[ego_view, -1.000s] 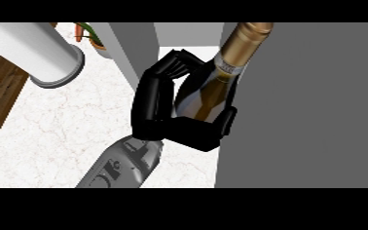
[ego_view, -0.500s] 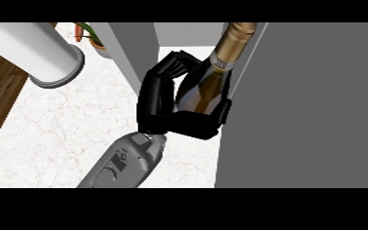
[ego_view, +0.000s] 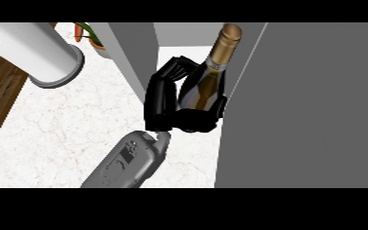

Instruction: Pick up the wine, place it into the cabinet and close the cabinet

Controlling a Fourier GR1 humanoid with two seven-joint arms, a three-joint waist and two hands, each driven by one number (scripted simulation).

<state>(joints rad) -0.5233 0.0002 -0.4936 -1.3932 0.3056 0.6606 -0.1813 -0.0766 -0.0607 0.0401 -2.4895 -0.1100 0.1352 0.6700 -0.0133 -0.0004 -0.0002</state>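
Currently the black left hand (ego_view: 167,102) is closed round the dark glass wine bottle with the gold foil neck (ego_view: 205,85). Its fingers curl in from the side away from the large dark grey cabinet panel (ego_view: 302,107), and its thumb crosses below the bottle's body toward that panel. The grey forearm (ego_view: 126,163) comes up from the lower edge, left of the panel.

The bottle is in the opening just left of the panel. A lighter grey upright wall (ego_view: 133,53) bounds the opening on its far side. The bottle's right flank is almost against the panel's edge. The hand hides the base, so contact with the surface below cannot be confirmed.

Compared with half a second ago, the bottle's neck is slightly further from the panel's edge and more of the foil shows. The bottle also looks a little smaller than it did one second ago. The hand's hold is unchanged and the forearm has barely shifted.

Well left of the panel, a white cylinder with a grey end (ego_view: 39,53) lies over the white marble counter (ego_view: 64,126), in the same place as before. A small potted plant with green and orange leaves (ego_view: 87,33) shows beyond the lighter wall.
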